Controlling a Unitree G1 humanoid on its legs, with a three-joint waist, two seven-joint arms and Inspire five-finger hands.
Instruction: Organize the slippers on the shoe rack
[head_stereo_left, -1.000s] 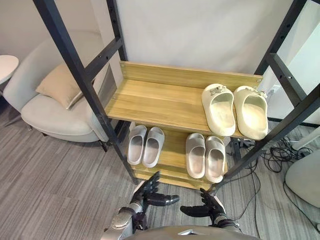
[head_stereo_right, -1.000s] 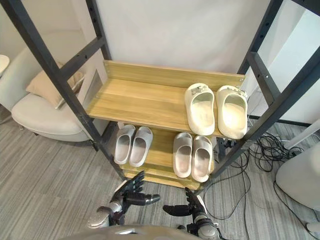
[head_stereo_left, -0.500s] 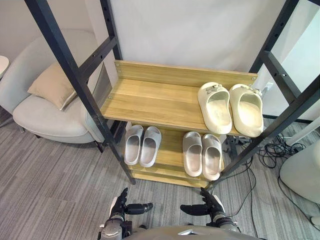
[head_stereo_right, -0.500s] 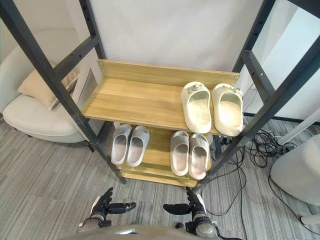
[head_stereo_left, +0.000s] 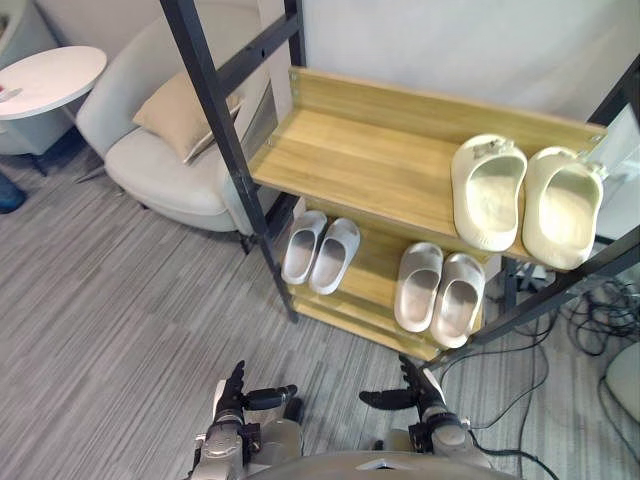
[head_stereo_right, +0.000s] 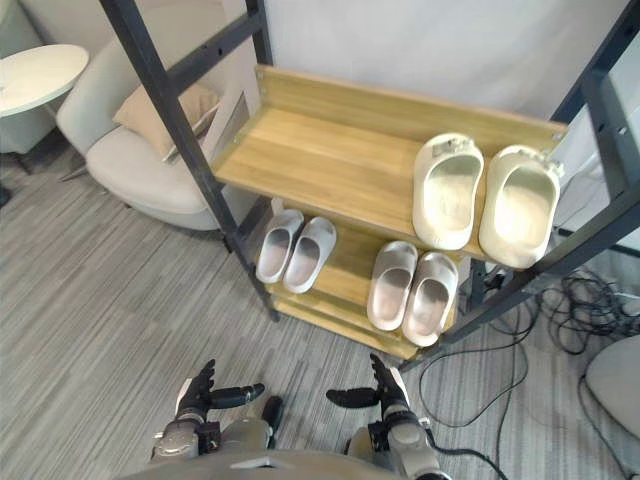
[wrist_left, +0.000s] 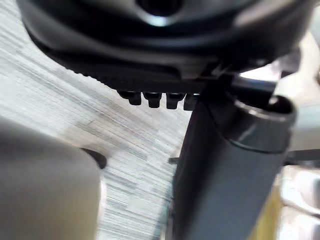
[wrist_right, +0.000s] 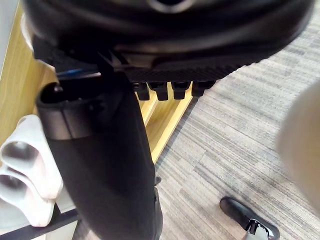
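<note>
The wooden shoe rack (head_stereo_left: 370, 165) has a black metal frame. A cream pair of slippers (head_stereo_left: 488, 190) lies at the right end of its upper shelf. On the lower shelf a light grey pair (head_stereo_left: 320, 250) sits at the left and a beige pair (head_stereo_left: 440, 292) at the right. My left hand (head_stereo_left: 230, 393) and right hand (head_stereo_left: 418, 392) hang over the carpet in front of the rack. Both are open, with straight fingers (wrist_right: 170, 90) and nothing in them. The right wrist view shows the lower shelf's edge (wrist_right: 167, 117) and the beige pair (wrist_right: 22, 170) past the thumb.
A pale armchair (head_stereo_left: 160, 175) with a tan cushion (head_stereo_left: 185, 108) stands left of the rack, and a round white side table (head_stereo_left: 50, 78) is further left. Cables (head_stereo_left: 600, 325) lie on the floor at the right. The rack's black front post (head_stereo_left: 235, 165) slants across the view.
The camera has moved, so the whole scene has shifted right. My left hand has drawn back from the rack and moved lower, still spread. The slippers lie as before.
</note>
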